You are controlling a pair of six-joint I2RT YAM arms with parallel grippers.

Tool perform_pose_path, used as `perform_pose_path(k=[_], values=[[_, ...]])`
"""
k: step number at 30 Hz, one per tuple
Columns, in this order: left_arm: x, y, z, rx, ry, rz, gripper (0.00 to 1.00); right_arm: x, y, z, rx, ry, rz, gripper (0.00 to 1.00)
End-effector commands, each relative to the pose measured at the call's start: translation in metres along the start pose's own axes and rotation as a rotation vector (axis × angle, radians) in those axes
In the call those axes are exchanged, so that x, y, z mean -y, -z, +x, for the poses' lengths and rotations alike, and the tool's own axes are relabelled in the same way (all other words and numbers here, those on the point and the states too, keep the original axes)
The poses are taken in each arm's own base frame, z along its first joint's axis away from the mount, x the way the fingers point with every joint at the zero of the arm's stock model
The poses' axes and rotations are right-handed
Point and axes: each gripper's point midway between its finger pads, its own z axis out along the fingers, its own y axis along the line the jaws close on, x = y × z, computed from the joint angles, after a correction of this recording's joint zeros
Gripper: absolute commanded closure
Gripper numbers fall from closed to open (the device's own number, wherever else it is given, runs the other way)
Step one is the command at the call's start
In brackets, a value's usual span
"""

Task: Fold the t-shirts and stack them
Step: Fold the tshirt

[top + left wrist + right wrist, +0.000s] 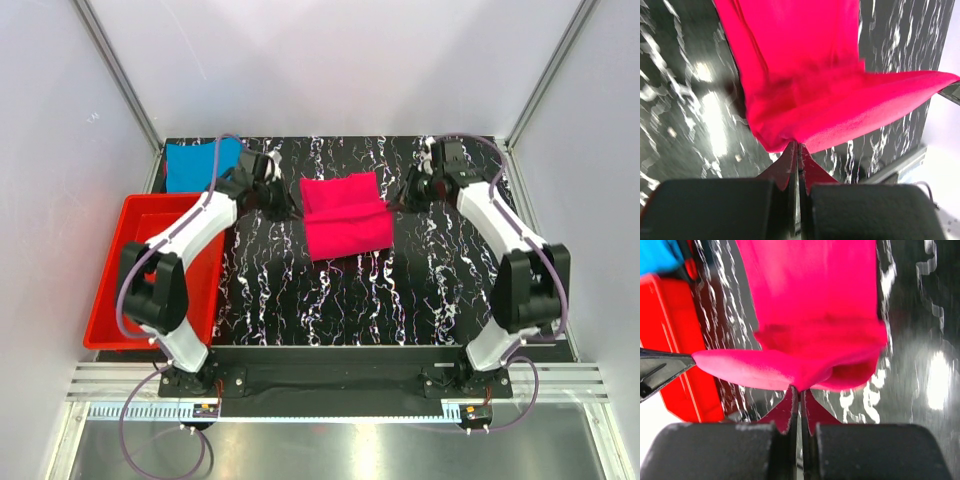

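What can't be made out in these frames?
Turquoise t-shirt: top external, right part under the left arm; right wrist, cut by the frame corner.
Red tray floor: top external, partly under the same arm.
Pink t-shirt: layers beneath the lifted edge, hidden by the cloth itself in every view.

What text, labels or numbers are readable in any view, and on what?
None readable.
The pink t-shirt, blue t-shirt and red tray are plain.
The small board at the left arm's base is too small to read.
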Motion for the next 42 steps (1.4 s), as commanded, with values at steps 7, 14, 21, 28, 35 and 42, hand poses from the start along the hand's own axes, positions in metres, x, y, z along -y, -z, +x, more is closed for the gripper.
perform_pose_path(k=[7,14,21,28,35,42], values=[[0.012,-0.01,-0.103,0.12,-0.069,0.108,1.0,-0.028,-0.038,-0.083,0.097,0.091,-0.041,1.0],[-0.003,-0.041,-0.155,0.173,-0.045,0.145,1.0,-0.035,-0.08,-0.12,0.125,0.098,-0.086,1.0],[-0.008,-0.068,-0.21,0.247,-0.052,0.259,1.0,-0.024,-0.121,-0.151,0.184,0.098,-0.131,1.0],[-0.005,-0.09,-0.25,0.315,-0.092,0.332,0.83,-0.012,-0.153,-0.17,0.195,0.084,-0.172,0.91],[-0.031,-0.092,-0.261,0.35,-0.098,0.273,0.57,-0.009,-0.147,-0.184,0.273,0.09,-0.146,0.62],[-0.041,-0.073,-0.196,0.242,-0.125,0.173,0.59,-0.007,-0.124,-0.138,0.161,0.102,-0.164,0.33]])
